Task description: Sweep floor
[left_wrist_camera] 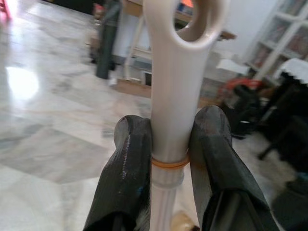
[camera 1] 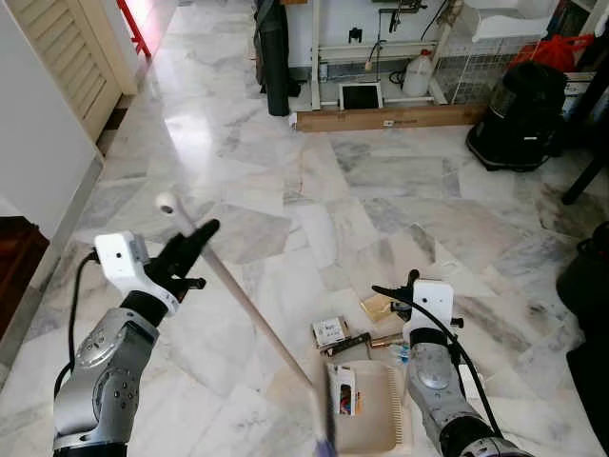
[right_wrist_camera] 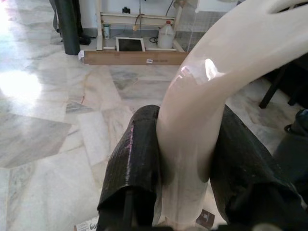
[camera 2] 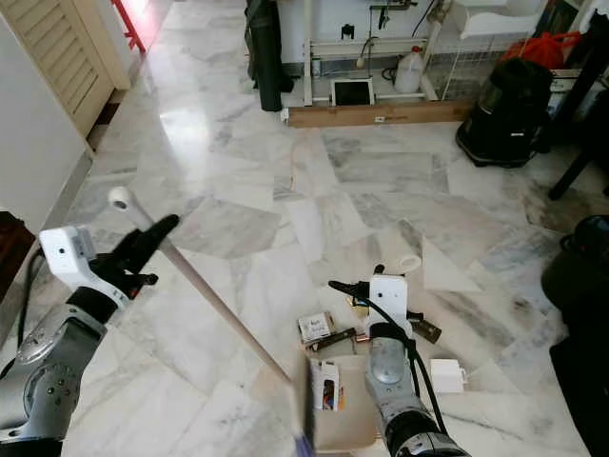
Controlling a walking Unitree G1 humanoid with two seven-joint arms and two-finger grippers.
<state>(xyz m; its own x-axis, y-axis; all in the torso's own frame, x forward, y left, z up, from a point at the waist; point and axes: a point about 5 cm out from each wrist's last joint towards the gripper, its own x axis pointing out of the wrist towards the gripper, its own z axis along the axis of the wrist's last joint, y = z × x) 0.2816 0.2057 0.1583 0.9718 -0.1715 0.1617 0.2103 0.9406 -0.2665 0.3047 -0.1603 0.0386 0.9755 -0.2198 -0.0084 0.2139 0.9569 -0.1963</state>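
Clamped in my left end effector (camera 1: 195, 243), the broom handle (camera 1: 249, 314) slanted toward the dustpan (camera 1: 366, 405), whose handle (right_wrist_camera: 202, 106) my right end effector (right_wrist_camera: 185, 159) pinched; litter (camera 1: 330, 331) lay just beyond the dustpan.

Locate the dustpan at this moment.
The beige dustpan lies on the marble floor low in the head views, held by the right gripper, with litter just beyond its edge.

Broom head (camera 1: 324, 444) (blurred, edge-cropped)
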